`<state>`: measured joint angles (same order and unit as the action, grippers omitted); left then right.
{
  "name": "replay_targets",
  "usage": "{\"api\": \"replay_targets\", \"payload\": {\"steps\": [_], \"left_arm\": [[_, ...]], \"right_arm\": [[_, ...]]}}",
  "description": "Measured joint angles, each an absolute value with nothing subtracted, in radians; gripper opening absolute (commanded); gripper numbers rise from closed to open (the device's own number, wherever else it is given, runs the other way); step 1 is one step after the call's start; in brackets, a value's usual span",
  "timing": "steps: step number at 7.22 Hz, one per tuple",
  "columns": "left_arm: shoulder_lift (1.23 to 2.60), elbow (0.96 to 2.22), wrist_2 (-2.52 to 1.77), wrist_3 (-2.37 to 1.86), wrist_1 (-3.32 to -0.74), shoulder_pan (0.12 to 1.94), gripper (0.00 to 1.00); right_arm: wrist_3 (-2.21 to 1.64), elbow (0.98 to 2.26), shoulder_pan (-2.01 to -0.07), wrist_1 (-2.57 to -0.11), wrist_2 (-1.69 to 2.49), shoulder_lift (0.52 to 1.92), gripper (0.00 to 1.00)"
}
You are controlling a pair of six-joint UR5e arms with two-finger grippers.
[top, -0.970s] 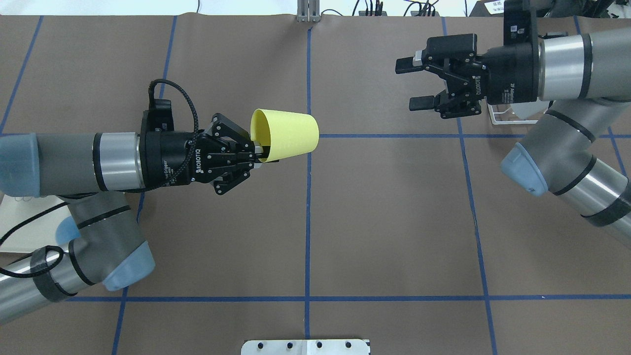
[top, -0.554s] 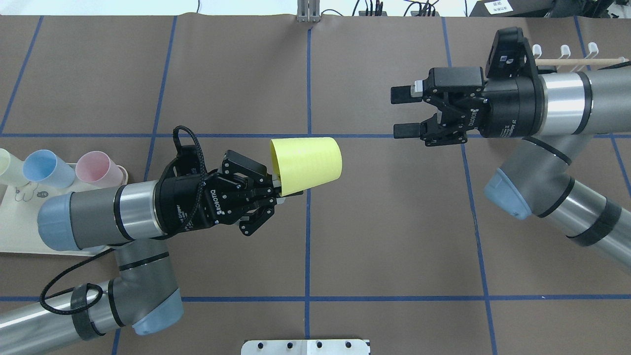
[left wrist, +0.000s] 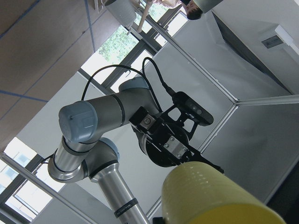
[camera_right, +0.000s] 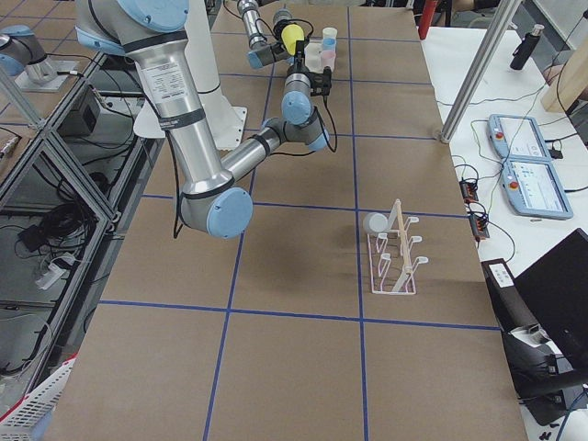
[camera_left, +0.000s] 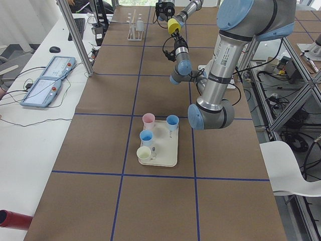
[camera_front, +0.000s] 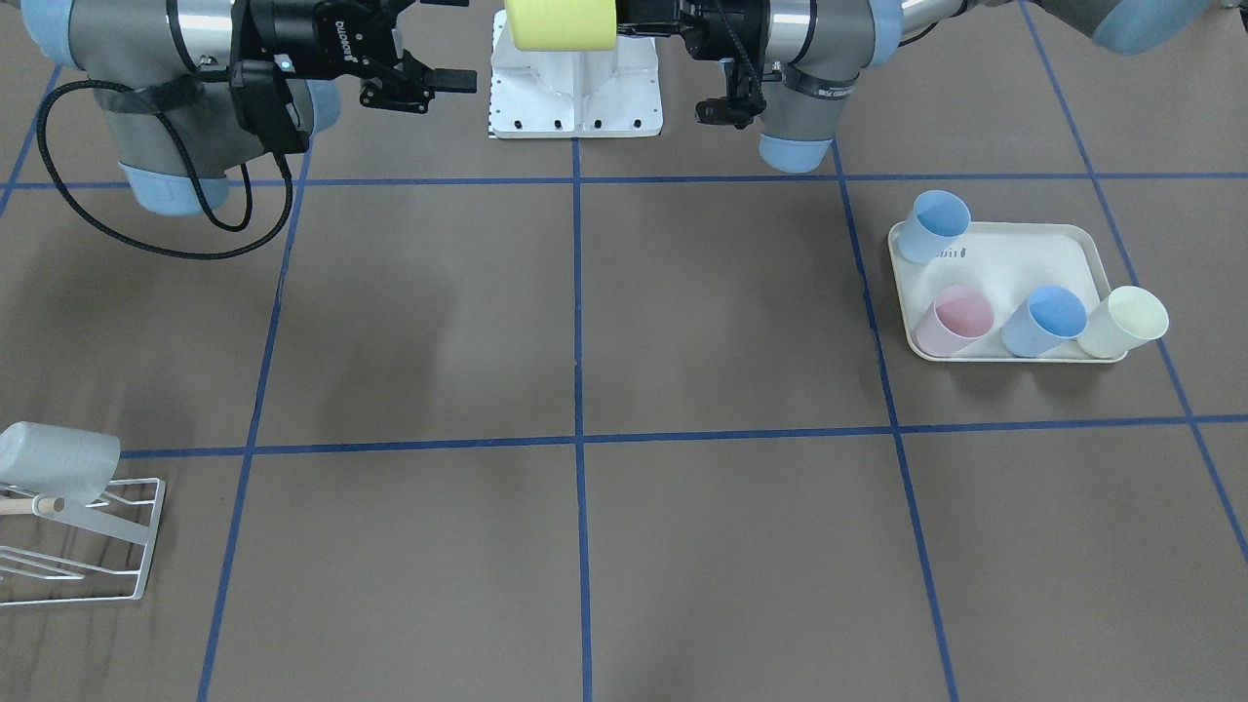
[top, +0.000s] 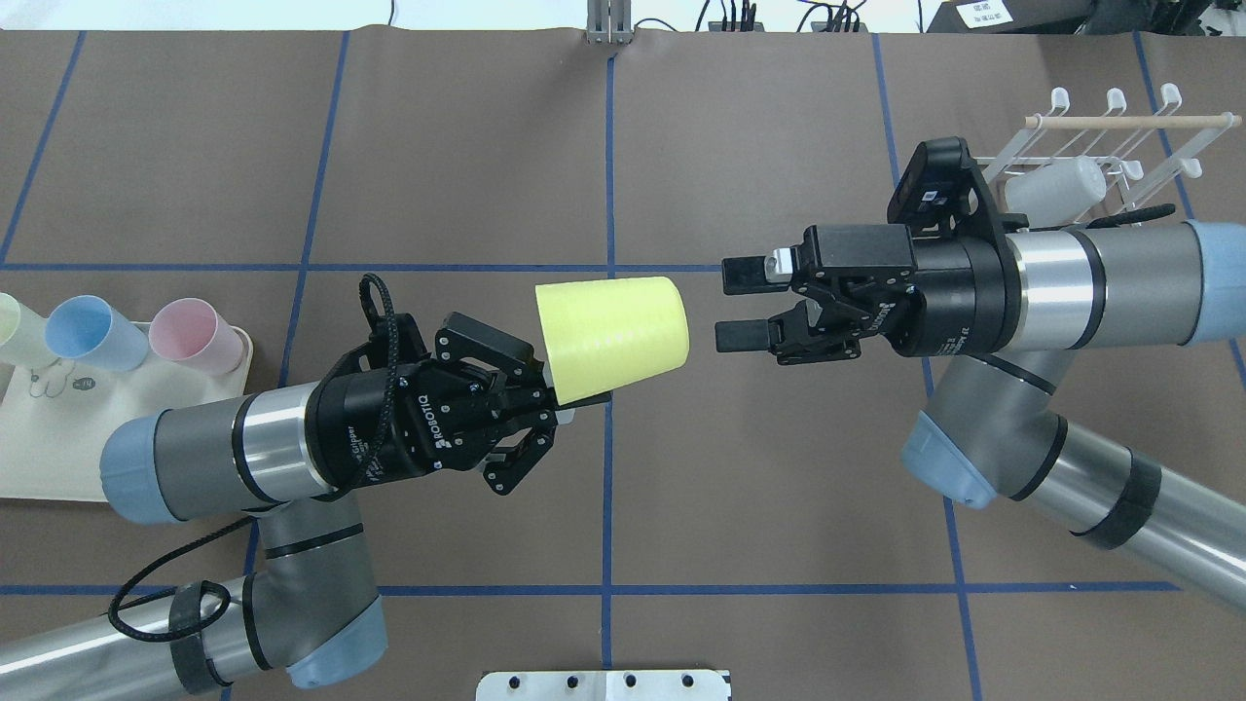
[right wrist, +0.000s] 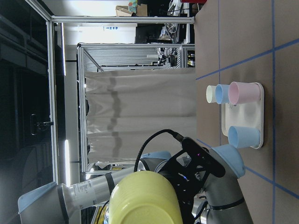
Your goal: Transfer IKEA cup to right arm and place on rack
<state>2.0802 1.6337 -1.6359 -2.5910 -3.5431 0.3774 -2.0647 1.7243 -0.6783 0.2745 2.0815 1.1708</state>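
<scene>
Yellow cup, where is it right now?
In the overhead view the yellow cup is up in the air over the middle of the table, held by the left gripper; the open right gripper is just to its right, not touching.

yellow ribbed plastic cup (top: 611, 336): the front-facing view's top edge slices off its upper part, and both wrist views cut it at the bottom edge.
left gripper (top: 569, 401): overhead, the cup's wall hides the fingertip inside the rim from me.
white wire rack with a pale wooden rod (top: 1129, 121): overhead, the right arm (top: 1090, 287) covers its near side; the front-facing view's left edge crops it.
pale grey cup (top: 1061, 188): one end sits behind the right arm's black mount.
cream tray (top: 39, 438): cropped at the overhead view's left edge and partly under the left arm (top: 195, 453).
pale yellow cup (top: 12, 329): I see only a sliver overhead.
side views: the yellow cup is too small for me to read how it is held.
</scene>
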Motion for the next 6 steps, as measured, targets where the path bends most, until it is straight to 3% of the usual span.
{"api": "replay_targets", "payload": {"steps": [6], "left_arm": [[2.132,1.599,-1.633,-2.594,-3.543,0.359,0.0]], "right_arm": [[-2.092,1.727,-0.623,0.339,2.007,1.171,0.99]]}}
